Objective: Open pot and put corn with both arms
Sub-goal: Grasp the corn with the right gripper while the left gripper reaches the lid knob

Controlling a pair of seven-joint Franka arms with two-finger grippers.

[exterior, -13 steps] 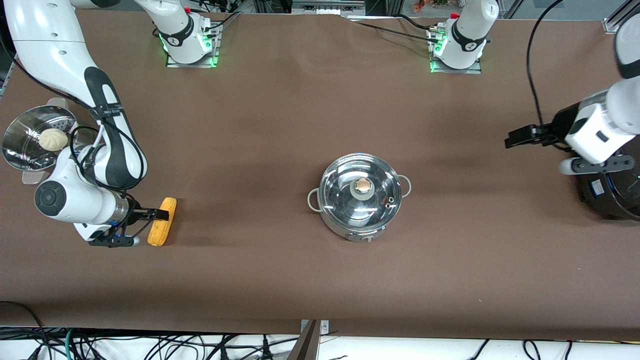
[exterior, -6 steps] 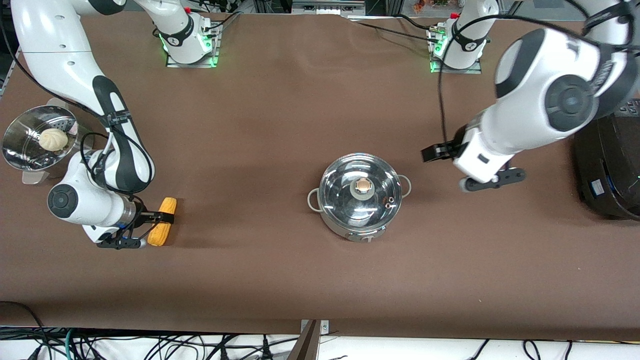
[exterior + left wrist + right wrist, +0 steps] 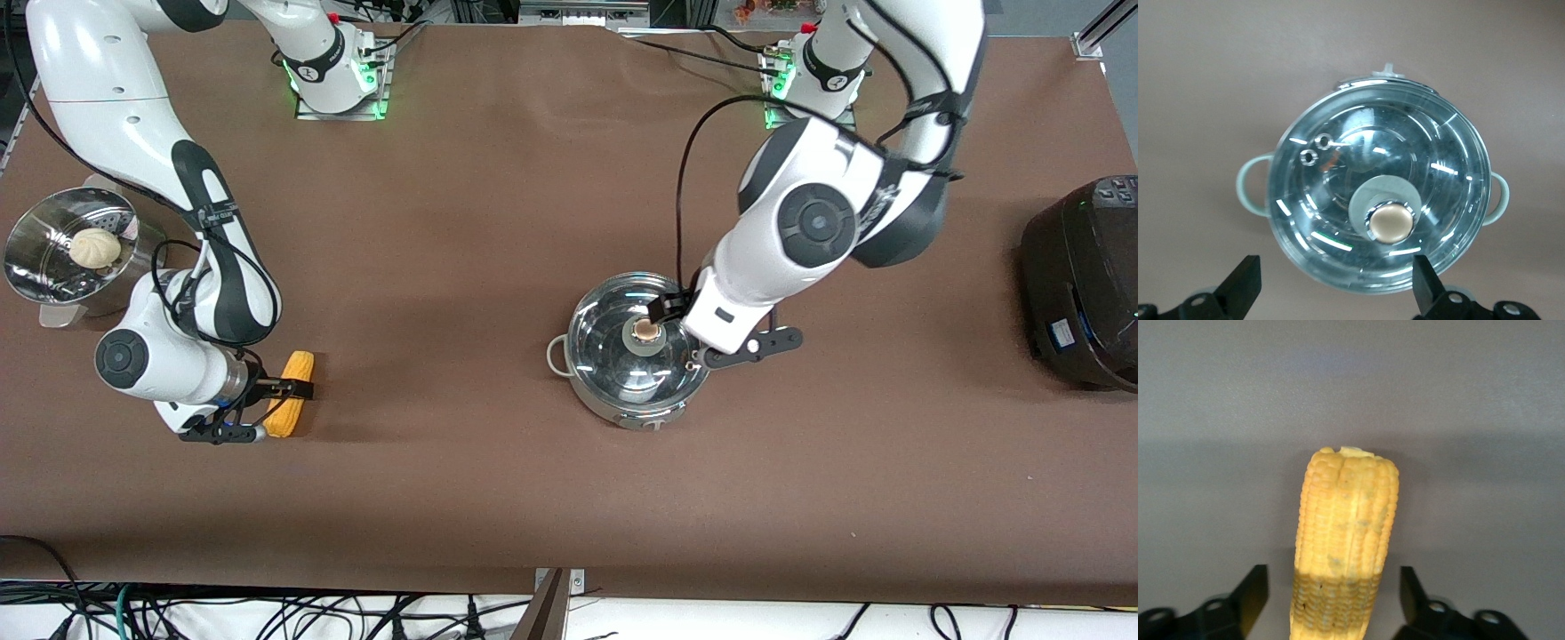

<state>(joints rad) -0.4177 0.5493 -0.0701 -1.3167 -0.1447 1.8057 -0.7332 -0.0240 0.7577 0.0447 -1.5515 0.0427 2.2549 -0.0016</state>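
The steel pot [image 3: 622, 404] stands mid-table with its glass lid [image 3: 609, 342] on and the beige knob [image 3: 646, 331] showing. My left gripper [image 3: 665, 311] hangs over the lid by the knob, open and empty. In the left wrist view the pot [image 3: 1381, 187] and knob [image 3: 1391, 223] lie ahead of that gripper [image 3: 1335, 293], whose fingers [image 3: 1245, 283] stand wide apart. The yellow corn [image 3: 290, 396] lies on the table toward the right arm's end. My right gripper [image 3: 286, 388] is open and straddles the corn [image 3: 1345, 533], its fingers [image 3: 1255, 590] not touching it.
A steel steamer vessel [image 3: 36, 267] with a pale bun [image 3: 95, 247] stands at the right arm's end, farther from the front camera than the corn. A large black cooker [image 3: 1080, 284] stands at the left arm's end. Brown table cover all round.
My left arm has swung from the black cooker's end to over the pot lid. My right gripper has slid a little further onto the corn, which has not moved.
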